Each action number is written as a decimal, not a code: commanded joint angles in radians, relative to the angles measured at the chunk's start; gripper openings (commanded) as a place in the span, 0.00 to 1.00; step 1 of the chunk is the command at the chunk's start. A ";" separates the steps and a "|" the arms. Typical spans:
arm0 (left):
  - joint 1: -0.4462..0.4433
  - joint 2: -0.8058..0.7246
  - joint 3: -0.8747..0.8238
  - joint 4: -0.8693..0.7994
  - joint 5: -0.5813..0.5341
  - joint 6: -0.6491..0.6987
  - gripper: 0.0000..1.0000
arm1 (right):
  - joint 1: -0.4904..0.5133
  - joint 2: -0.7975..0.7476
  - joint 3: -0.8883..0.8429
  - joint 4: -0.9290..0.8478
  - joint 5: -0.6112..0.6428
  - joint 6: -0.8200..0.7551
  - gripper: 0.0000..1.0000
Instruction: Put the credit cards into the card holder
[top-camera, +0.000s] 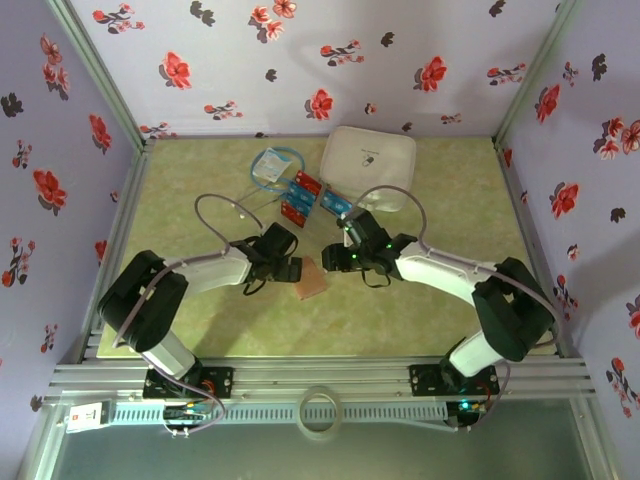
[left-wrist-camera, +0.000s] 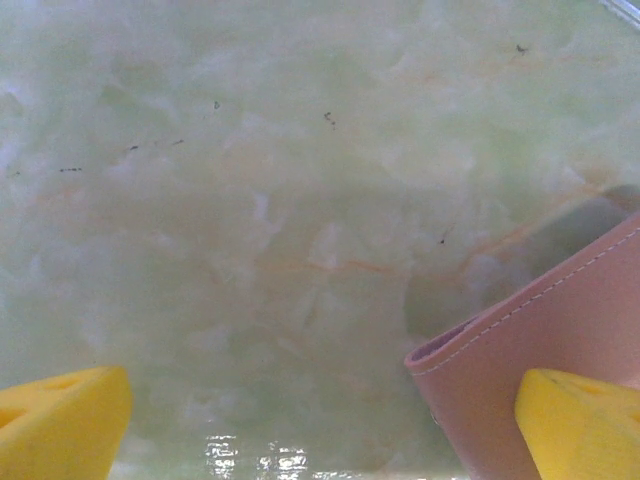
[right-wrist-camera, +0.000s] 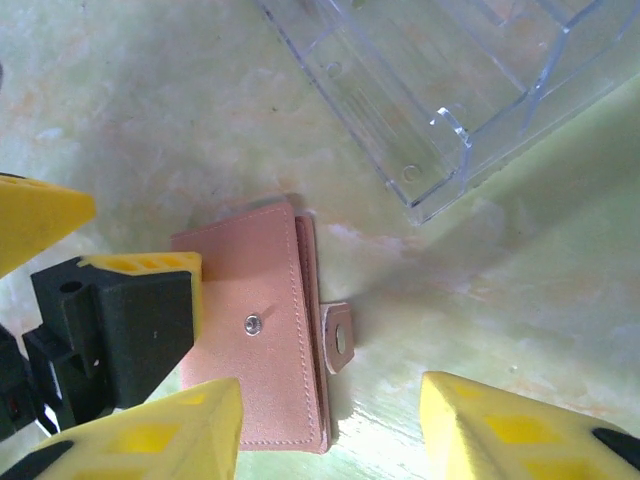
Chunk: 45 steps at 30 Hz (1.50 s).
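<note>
Where the two arms meet mid-surface (top-camera: 180, 190), the card holder (top-camera: 312, 278) lies flat on the green marbled top, between the pincers.

Left pincer (left-wrist-camera: 320, 430): yellow fingers (left-wrist-camera: 62, 425) spread wide apart, clamped on nothing. In the left wrist view one finger overlaps the holder's stitched corner and the other is over bare surface. The right wrist view shows this pincer's black-and-yellow finger (right-wrist-camera: 120, 320) against the holder's left side.

Holder: tan-pink with a stitched edge and a metal snap stud on its top face. Its strap tab sticks out sideways, off the stud.

Right pincer (right-wrist-camera: 330, 430): fingers apart, empty, at the holder's right side. Contact with the holder: none.

Credit cards (top-camera: 300, 197): red and blue, grouped on the surface beyond the holder, apart from it.

Clear plastic tray (right-wrist-camera: 450, 90) lies near the holder, on its far side. White zip case (top-camera: 368, 158) sits behind the cards, with a clear packet (top-camera: 273, 166) to its left.
</note>
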 joint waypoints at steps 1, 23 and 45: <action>-0.016 0.047 0.003 -0.077 -0.068 0.033 1.00 | -0.003 0.037 0.047 -0.064 0.010 -0.041 0.47; -0.027 0.069 0.008 -0.079 -0.082 0.036 1.00 | -0.003 0.145 0.105 -0.081 -0.015 -0.079 0.24; -0.031 0.071 0.005 -0.076 -0.082 0.032 1.00 | -0.003 0.145 0.128 -0.095 -0.012 -0.093 0.18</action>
